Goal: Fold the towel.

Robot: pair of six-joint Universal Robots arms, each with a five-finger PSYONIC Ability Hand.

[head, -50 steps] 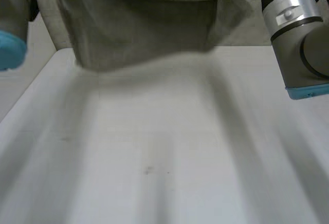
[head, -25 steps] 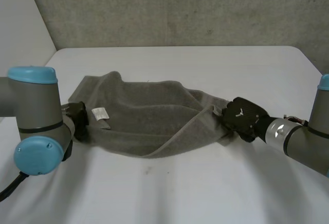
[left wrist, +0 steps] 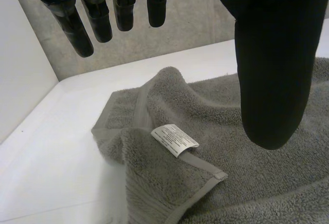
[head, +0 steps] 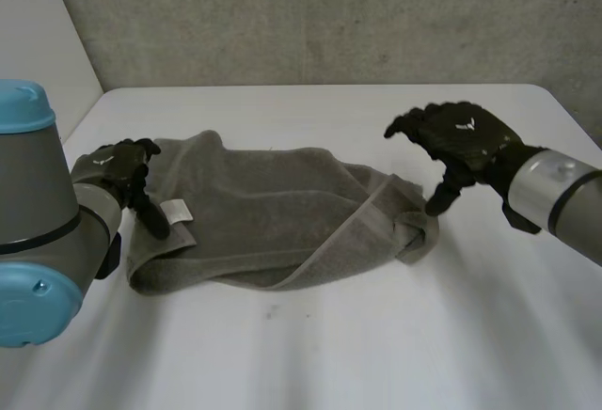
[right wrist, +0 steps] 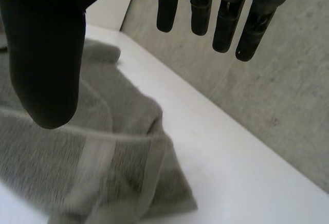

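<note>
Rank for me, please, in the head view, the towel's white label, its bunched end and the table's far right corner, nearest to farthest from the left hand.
1. The white label, just beside the left hand, on the towel at its left end.
2. The bunched end, at the towel's opposite, right end.
3. The table's far right corner, well beyond that end.

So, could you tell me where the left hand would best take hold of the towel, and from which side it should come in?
Probably the turned-over corner bearing the white label, at the towel's end beside the left hand. It lies doubled on top with a free hemmed edge, so a hand coming in from the left end could pinch it. The middle lies flat.
</note>
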